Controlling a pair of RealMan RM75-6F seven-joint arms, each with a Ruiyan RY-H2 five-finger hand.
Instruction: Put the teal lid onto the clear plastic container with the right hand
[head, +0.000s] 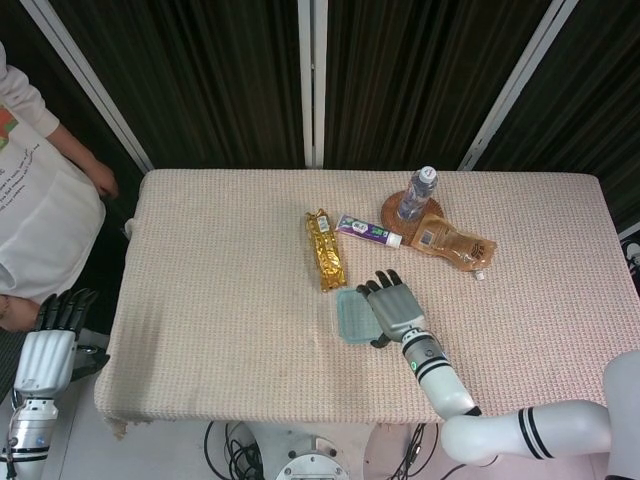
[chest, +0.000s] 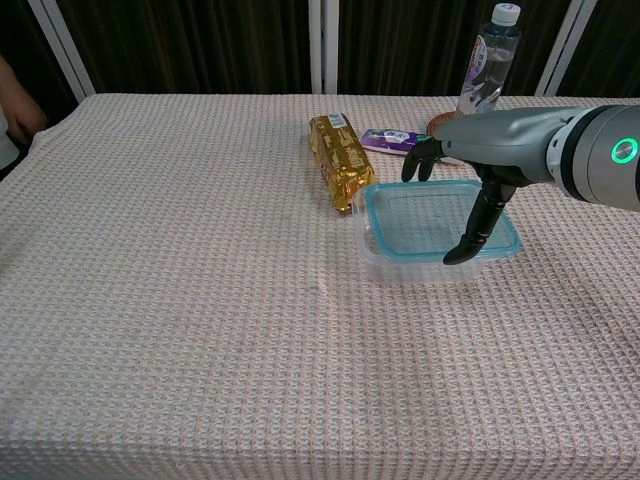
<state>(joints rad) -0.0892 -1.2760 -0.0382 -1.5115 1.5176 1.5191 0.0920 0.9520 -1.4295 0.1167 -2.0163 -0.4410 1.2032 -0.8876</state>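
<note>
The right hand's fingers (chest: 478, 222) reach down over the teal lid (chest: 440, 220) — the thumb tip meets its near rim, the other fingertips curl over its far rim, so the hand grips the lid across its width. The chest view shows this plainly, and shows the lid lying on top of the clear plastic container (chest: 372, 257), whose walls appear below the teal rim at the left and front. The head view, looking down, shows only the back of the right hand (head: 394, 308) covering the right part of the lid (head: 352, 316); the container beneath cannot be made out there.

Taking the container as landmark: a gold snack packet (chest: 340, 159) lies just beyond its left corner, nearly touching. A purple toothpaste tube (chest: 391, 140) lies behind it, and a water bottle (chest: 488, 62) stands further back to the right on a round brown coaster (head: 397, 213). An orange refill pouch (head: 454, 243) lies right of the bottle, seen whole only from the head camera.

In front and left of the container the woven tablecloth (chest: 180, 300) stretches bare to the table edge.

The left hand (head: 62, 311) hangs off the table's left front corner — fingers extended, holding nothing — visible only from the head. A person in white (head: 35, 200) stands beyond that edge.
</note>
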